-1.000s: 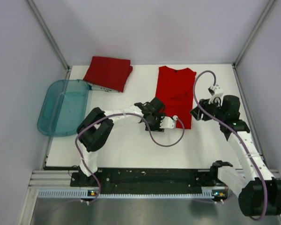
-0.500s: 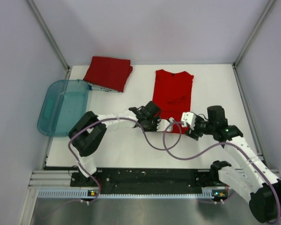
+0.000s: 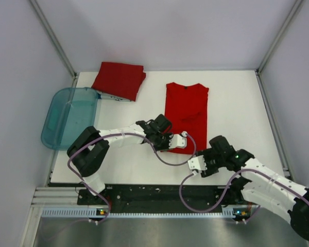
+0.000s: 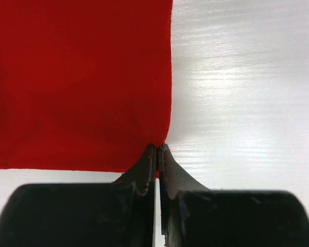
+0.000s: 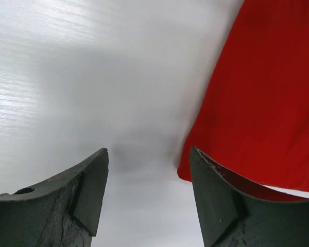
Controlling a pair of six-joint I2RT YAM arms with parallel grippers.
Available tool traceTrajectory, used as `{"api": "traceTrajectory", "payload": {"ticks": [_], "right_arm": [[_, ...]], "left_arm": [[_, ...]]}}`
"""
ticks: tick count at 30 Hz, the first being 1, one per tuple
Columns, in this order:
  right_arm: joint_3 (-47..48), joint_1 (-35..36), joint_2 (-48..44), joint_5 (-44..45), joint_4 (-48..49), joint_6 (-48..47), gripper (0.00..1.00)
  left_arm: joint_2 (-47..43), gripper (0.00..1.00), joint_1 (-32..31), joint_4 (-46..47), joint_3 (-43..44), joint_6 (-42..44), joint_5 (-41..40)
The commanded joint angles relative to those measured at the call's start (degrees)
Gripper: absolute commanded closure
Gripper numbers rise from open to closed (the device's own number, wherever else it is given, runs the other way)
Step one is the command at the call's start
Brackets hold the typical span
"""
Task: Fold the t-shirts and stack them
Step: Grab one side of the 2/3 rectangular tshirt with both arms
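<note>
A long, narrow red t-shirt (image 3: pixel 186 114) lies flat in the middle of the white table. My left gripper (image 3: pixel 179 140) is at its near hem, and the left wrist view shows the jaws pressed together on the corner of the red cloth (image 4: pixel 77 82) at my left gripper's tips (image 4: pixel 158 150). A second red t-shirt (image 3: pixel 119 80) lies folded at the back left. My right gripper (image 3: pixel 195 164) hovers low in front of the shirt's near right corner. In the right wrist view the right gripper (image 5: pixel 148 155) stands open over bare table, with the red shirt (image 5: pixel 268 92) just beside its right finger.
A translucent teal tub (image 3: pixel 55 122) sits at the left edge of the table (image 3: pixel 237 103). Grey walls and metal posts close in the back and sides. Purple cables loop from both wrists over the near part of the table.
My left gripper has shut on the shirt's near hem and the shirt has slid left. The right arm has swung from the shirt's right side to the front, opening a little wider.
</note>
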Motion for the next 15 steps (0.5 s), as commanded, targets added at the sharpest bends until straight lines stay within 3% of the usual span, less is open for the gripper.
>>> {"api": "traceTrajectory", "payload": {"ticks": [1, 11, 15], "right_arm": [[1.05, 0.53, 2.03, 4.72, 6.05, -0.93, 0.36], [1.14, 0.44, 8.98, 8.76, 11.41, 2.24, 0.37], [1.94, 0.44, 12.93, 10.78, 12.37, 2.86, 0.42]], "left_arm": [[-1.75, 1.0, -0.14, -0.63, 0.07, -1.11, 3.24], [-1.05, 1.0, -0.14, -1.42, 0.95, -0.41, 3.59], [-1.05, 1.0, -0.14, -1.77, 1.04, -0.06, 3.77]]}}
